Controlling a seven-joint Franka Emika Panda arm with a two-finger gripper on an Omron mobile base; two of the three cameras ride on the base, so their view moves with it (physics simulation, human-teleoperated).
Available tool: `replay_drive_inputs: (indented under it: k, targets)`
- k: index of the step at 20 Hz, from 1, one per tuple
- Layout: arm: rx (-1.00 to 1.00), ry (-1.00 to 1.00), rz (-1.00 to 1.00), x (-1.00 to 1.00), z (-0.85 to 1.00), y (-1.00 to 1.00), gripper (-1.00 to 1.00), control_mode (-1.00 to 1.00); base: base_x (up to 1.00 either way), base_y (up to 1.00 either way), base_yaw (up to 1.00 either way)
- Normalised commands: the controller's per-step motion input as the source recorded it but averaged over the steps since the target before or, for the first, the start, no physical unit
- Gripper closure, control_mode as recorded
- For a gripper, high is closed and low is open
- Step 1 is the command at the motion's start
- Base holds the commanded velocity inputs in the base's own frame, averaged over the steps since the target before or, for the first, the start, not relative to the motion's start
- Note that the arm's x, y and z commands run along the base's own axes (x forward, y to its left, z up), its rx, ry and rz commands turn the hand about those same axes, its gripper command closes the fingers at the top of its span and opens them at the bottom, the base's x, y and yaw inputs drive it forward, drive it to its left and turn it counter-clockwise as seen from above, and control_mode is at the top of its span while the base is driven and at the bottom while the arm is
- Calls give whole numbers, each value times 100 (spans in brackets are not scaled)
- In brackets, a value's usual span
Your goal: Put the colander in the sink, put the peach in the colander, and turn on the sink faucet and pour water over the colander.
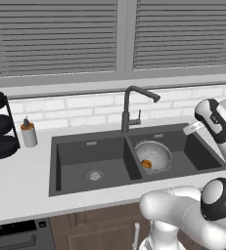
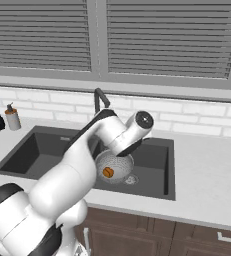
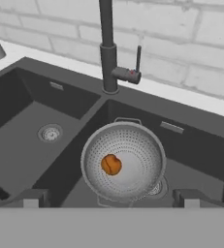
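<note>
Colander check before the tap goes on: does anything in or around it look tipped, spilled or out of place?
Nothing stands out. The colander sits upright in the right basin of the sink, the peach lies inside it, and no water runs from the faucet.

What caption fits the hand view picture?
Small orange peach sits inside round silver perforated colander in dark grey sink, below tall gooseneck faucet.
</note>
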Motion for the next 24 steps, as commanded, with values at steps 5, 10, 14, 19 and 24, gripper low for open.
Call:
replay_drive_inputs:
  k: [5,10,14,19,24]
  targets:
    - [3,-9,9,20,0,0,-100,-100,0,0,0]
    - [2,-7,9,13,0,1,-100,-100,0,0,0]
    - [3,-8,9,5,-2,7,-100,-100,0,0,0]
    - [4,-10,8,7,-8,16,-100,-100,0,0,0]
    - [6,-9,7,8,-4,24,-100,-100,0,0,0]
